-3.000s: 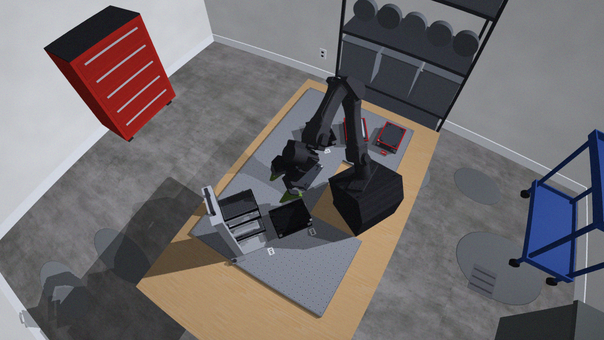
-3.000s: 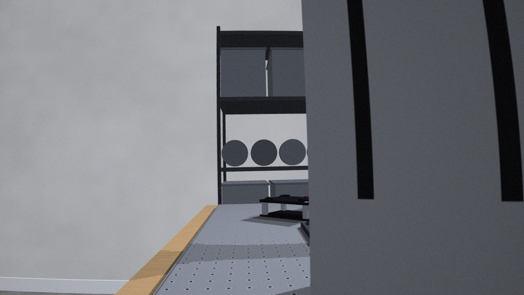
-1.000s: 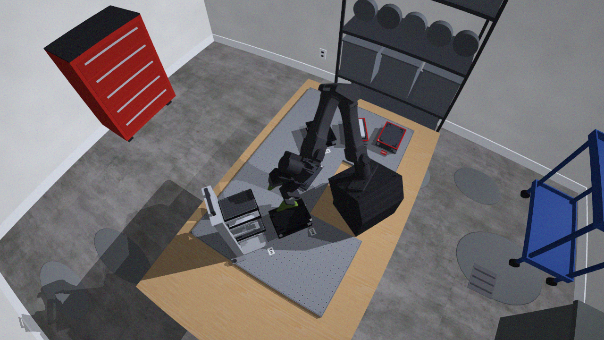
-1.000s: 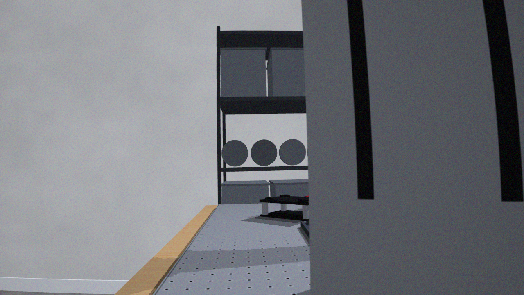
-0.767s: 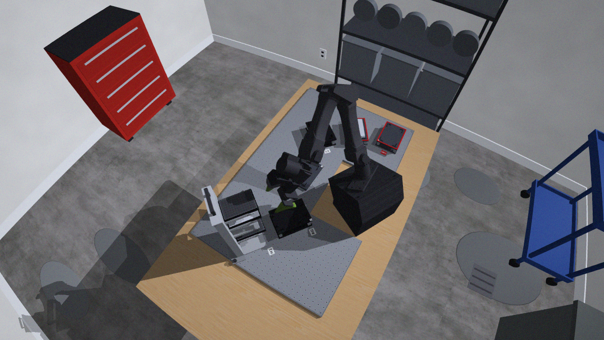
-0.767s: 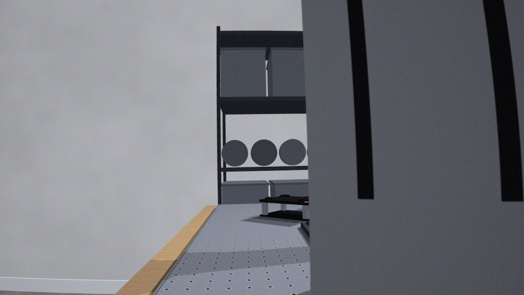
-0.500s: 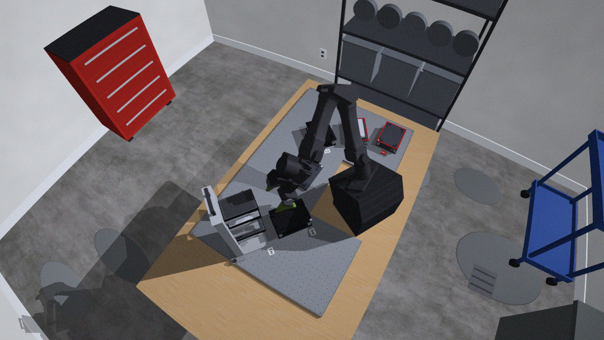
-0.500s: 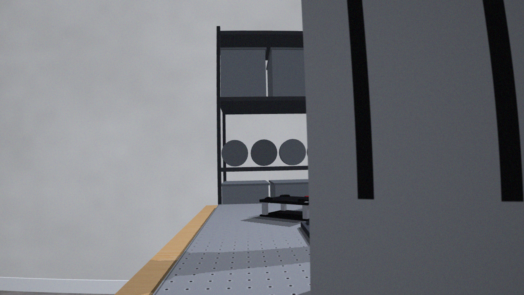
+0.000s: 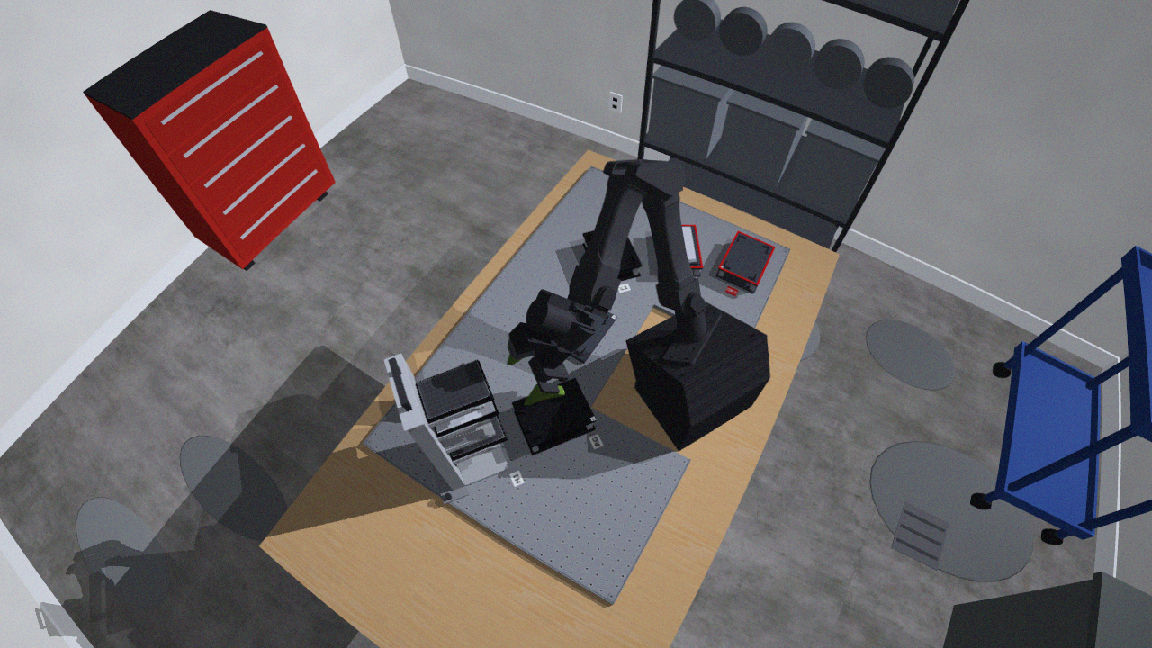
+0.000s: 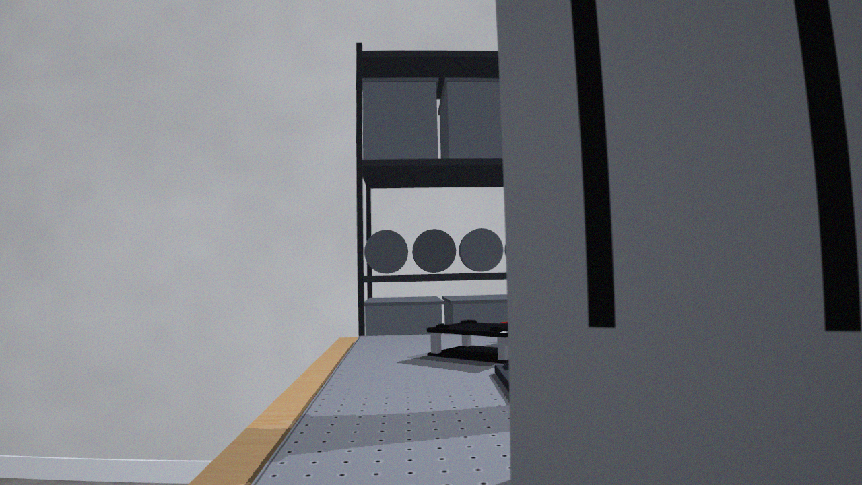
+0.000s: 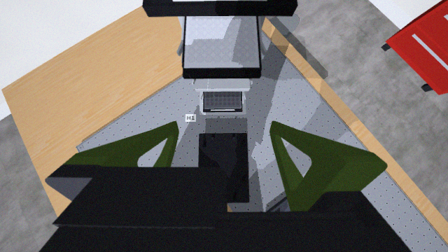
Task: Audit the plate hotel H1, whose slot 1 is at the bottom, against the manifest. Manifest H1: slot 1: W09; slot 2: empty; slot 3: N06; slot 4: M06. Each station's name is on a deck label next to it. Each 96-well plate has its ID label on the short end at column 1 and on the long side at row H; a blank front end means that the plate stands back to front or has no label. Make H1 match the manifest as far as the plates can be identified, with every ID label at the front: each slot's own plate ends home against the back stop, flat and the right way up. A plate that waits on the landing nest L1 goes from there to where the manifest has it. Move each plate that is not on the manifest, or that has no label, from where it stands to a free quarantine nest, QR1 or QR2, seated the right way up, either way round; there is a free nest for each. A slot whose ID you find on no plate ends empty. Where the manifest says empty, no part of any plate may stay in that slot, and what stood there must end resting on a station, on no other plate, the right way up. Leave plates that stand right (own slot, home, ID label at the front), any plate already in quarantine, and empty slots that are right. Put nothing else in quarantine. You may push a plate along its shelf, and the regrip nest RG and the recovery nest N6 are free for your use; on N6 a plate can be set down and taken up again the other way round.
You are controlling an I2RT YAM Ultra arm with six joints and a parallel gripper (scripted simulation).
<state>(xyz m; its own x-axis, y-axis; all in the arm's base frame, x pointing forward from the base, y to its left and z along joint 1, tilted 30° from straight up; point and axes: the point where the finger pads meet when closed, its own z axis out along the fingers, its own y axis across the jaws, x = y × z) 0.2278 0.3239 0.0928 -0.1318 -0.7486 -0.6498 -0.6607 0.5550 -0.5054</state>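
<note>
Top view: gripper (image 9: 537, 378) spread fully, holding nothing, hangs over the dark nest (image 9: 555, 420) just before the plate hotel (image 9: 451, 402); drifting low could knock a shelf. Wrist view: a plate (image 11: 222, 101) sits ahead, lower down, label unreadable. Exterior view: wooden desk (image 10: 289, 404), grey wall, storage rack (image 10: 360, 180) beyond.

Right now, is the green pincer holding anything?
No, the pincer is wide open, with only the gray board and a dark stand showing between its fingers.
</note>
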